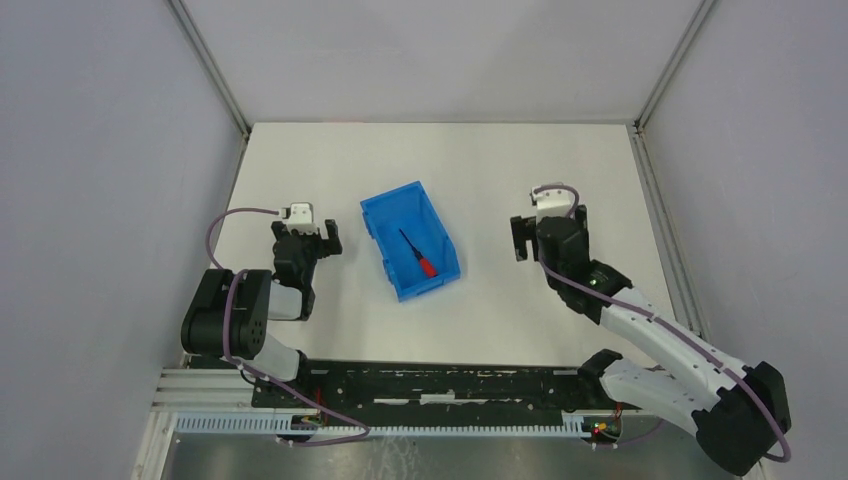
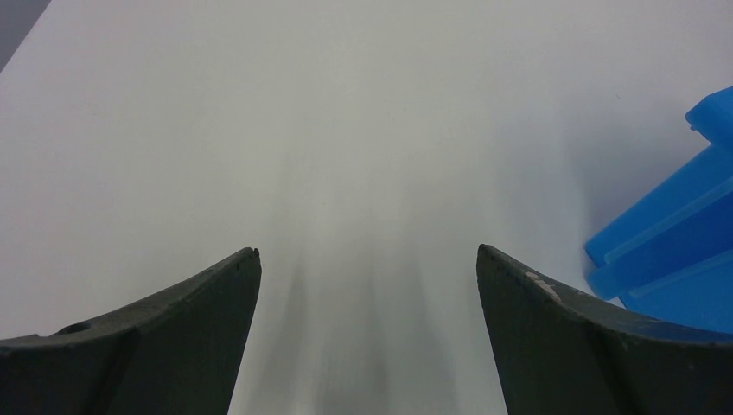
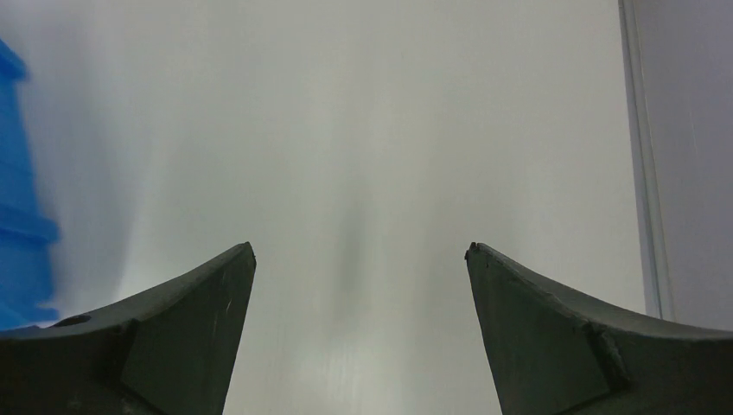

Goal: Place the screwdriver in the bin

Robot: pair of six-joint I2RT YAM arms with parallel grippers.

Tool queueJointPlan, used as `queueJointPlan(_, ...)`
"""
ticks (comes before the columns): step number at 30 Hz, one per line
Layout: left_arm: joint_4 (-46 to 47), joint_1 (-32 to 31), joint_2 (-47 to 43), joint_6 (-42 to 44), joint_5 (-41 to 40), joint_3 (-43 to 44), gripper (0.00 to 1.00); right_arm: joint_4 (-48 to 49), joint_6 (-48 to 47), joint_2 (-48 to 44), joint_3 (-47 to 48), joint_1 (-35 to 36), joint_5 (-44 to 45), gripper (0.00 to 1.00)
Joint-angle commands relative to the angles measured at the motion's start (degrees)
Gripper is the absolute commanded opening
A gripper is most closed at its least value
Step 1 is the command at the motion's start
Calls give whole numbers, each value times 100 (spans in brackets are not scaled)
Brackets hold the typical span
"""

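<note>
The small red-handled screwdriver (image 1: 417, 253) with its thin black shaft is lying inside the bright blue rectangular plastic bin (image 1: 378, 238) on the white desk (image 1: 500, 160). The left fingers (image 2: 173, 320) and right fingers (image 3: 562, 328) are standing released, grasping nothing, on either side of the bin. The placing step is looking complete; next, the arms are likely needing only to pull clear.

Each wrist view's edge cuts off the bin (image 2: 674, 259), blurred in the right one. Inside the bin, the tip of the screwdriver (image 1: 418, 255) is too small to discern.
</note>
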Motion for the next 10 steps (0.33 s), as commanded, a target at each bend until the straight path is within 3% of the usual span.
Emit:
queueJointPlan(1, 281, 42, 8, -94, 4, 72, 100, 933, 82, -647, -1217, -38, 864, 98)
queueJointPlan(5, 285, 42, 8, -94, 9, 72, 100, 1835, 84, -1003, -2374, -36, 1230, 98)
queueJointPlan(10, 285, 42, 11, -94, 10, 72, 100, 2106, 157, -937, -2665, -36, 1297, 98)
